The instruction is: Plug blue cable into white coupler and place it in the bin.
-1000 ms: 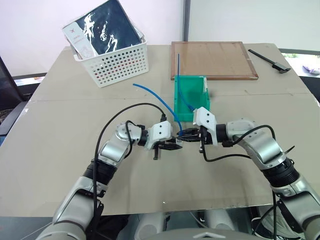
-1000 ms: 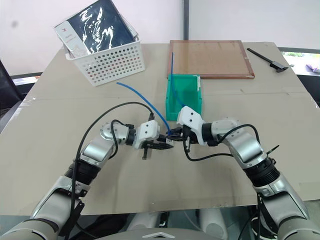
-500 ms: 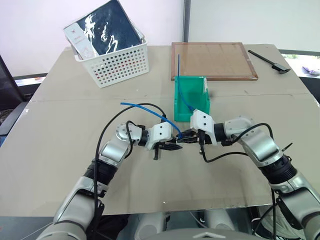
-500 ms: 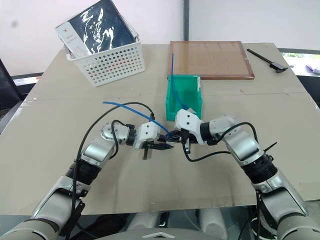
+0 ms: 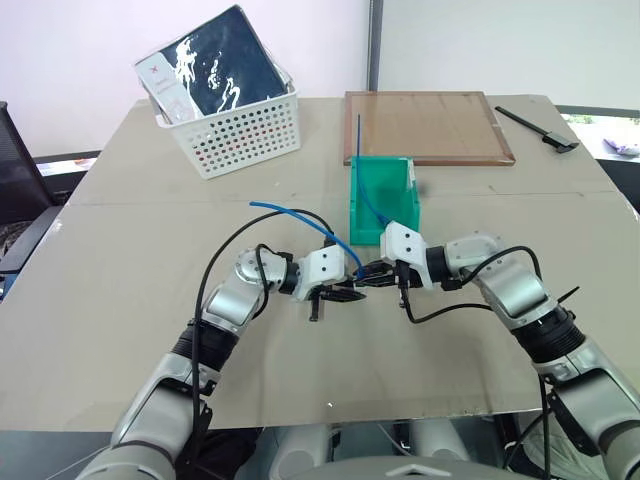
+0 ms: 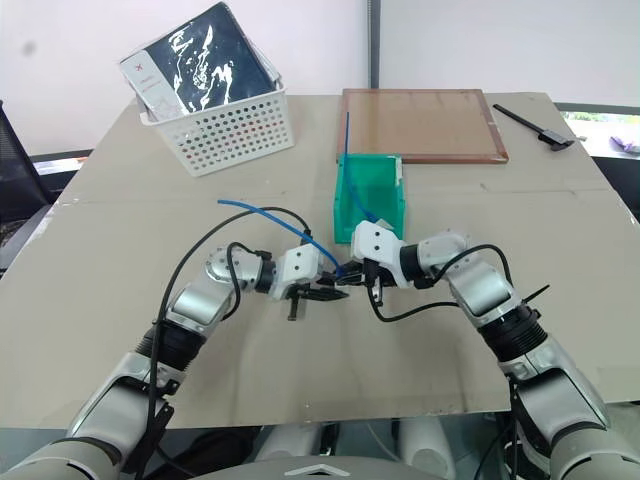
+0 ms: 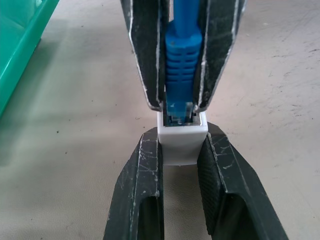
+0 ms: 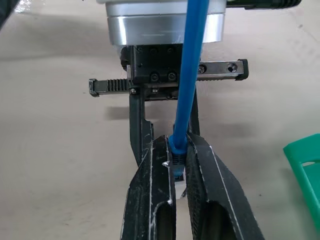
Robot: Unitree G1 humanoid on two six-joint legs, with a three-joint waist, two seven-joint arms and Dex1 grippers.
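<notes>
left wrist view shows the left gripper pinching the coupler while the right gripper, clamped on the cable, seats its plug in the socket near the bin; next likely a firm straight push.

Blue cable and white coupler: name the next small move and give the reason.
Probably a short straight push by the right pincer, driving the blue cable plug deeper into the white coupler. The left pincer grips the coupler, the plug's tip sits at the socket mouth, and most of the boot is outside. Full seating cannot be confirmed, so the bin can wait.
</notes>
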